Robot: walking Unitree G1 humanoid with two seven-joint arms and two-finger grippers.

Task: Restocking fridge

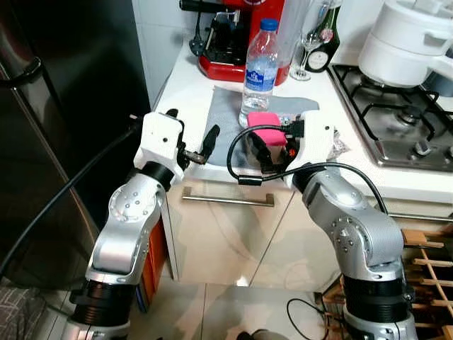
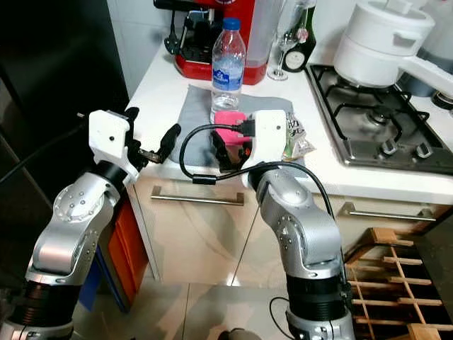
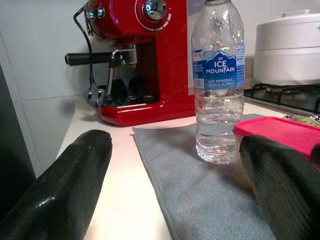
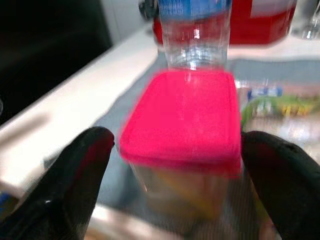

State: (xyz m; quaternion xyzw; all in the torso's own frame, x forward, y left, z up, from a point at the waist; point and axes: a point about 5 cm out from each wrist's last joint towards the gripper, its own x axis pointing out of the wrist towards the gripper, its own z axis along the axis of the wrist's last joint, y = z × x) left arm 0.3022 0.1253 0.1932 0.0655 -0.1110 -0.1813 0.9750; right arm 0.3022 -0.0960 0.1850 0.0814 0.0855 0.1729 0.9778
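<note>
Now, head view: right hand (image 1: 263, 150) spread, fingers flanking the pink-lidded clear plastic tub (image 1: 267, 127) on the grey cloth (image 1: 228, 120) on the white surface (image 1: 185, 95); clear water bottle (image 1: 261, 65) at 12 o'clock. Left hand (image 1: 202, 149) released, empty. Right wrist view: tub centred, not gripped. Step: grasp approach; next advance, clamp.
</note>
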